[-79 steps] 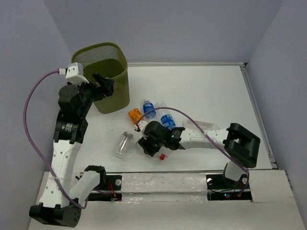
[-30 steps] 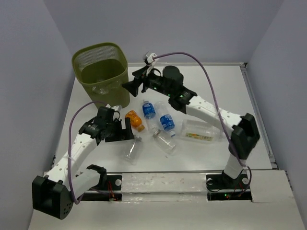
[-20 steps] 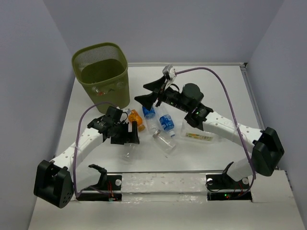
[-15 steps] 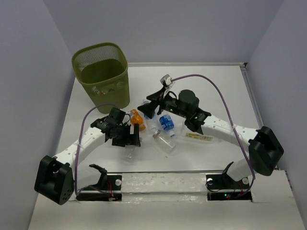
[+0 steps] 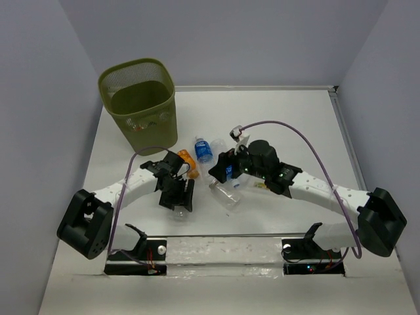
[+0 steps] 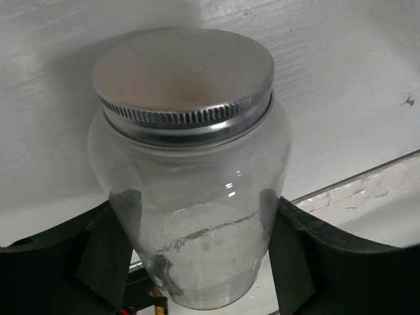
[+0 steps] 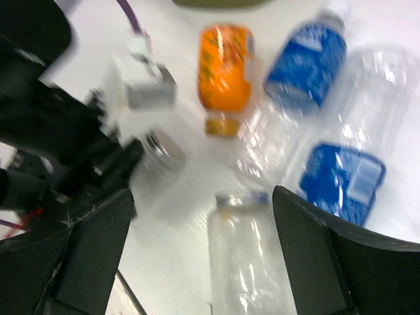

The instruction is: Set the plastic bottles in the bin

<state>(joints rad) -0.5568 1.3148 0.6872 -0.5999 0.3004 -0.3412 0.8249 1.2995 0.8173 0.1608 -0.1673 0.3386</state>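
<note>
The step in hand is a pick-up by the left gripper (image 5: 177, 197), low over the near-left part of the white table (image 5: 295, 118). Its dark fingers (image 6: 111, 249) sit against both sides of a small clear plastic bottle with a silver screw cap (image 6: 187, 170), which lies on the table near the front edge. From the wrist view this looks like a narrow grip on the bottle's body below the cap. The right gripper (image 5: 223, 169) hangs empty with its jaws wide over the cluster in the middle: an orange-labelled bottle (image 7: 225, 72), two blue-labelled bottles (image 7: 305, 62) and a plain clear bottle (image 7: 246, 256) lying just beside one another. The olive-green mesh bin (image 5: 154, 128) stands at the far left, well apart from the held bottle. Next, I judge, the left arm must lift the bottle off the table, carry it far-left above the bin's rim and only then let go. The smooth, rounded body may slip if the grip is light. The right gripper needs to settle on one bottle without nudging its neighbours.
</note>
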